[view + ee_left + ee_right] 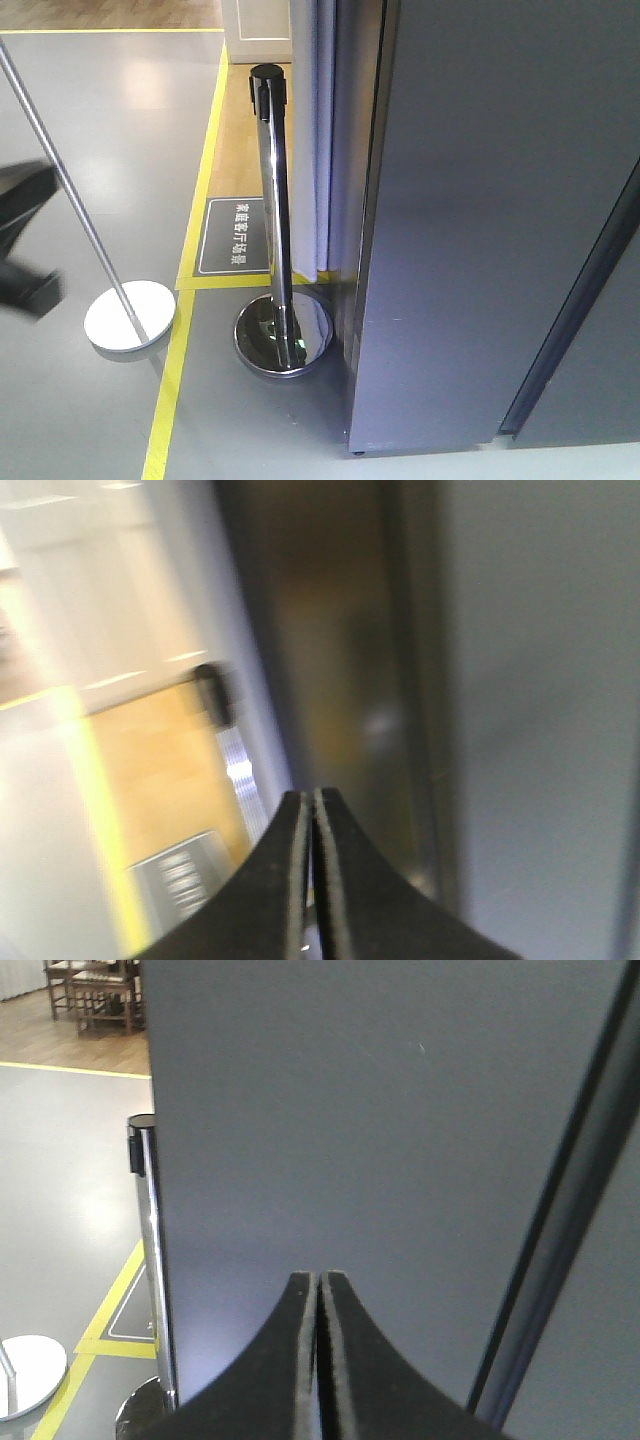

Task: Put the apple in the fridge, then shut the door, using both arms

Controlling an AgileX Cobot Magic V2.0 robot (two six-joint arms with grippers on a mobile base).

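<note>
The fridge fills the right of the front view as a tall dark grey slab, its door lying along the far right behind a dark vertical seam; no white lining or shelf shows anywhere, so the door looks shut or very nearly so. The apple appears in no view, and I judge it is either already inside or out of sight elsewhere; the pictures cannot settle which. The left gripper has its two black fingers pressed together with nothing between them, facing the fridge's left edge in a blurred view. The right gripper is likewise closed and empty, facing the flat grey panel with the seam to its right. If the closing step is in hand, it would go best by pushing flat against the panel close to the seam with closed fingers, steadily rather than with a jab, and checking the seam for an even gap. Counted: one fridge, two grippers, one chrome stanchion post with a mirror base just left of the fridge, one white-based pole further left, and one floor sign between yellow lines.
</note>
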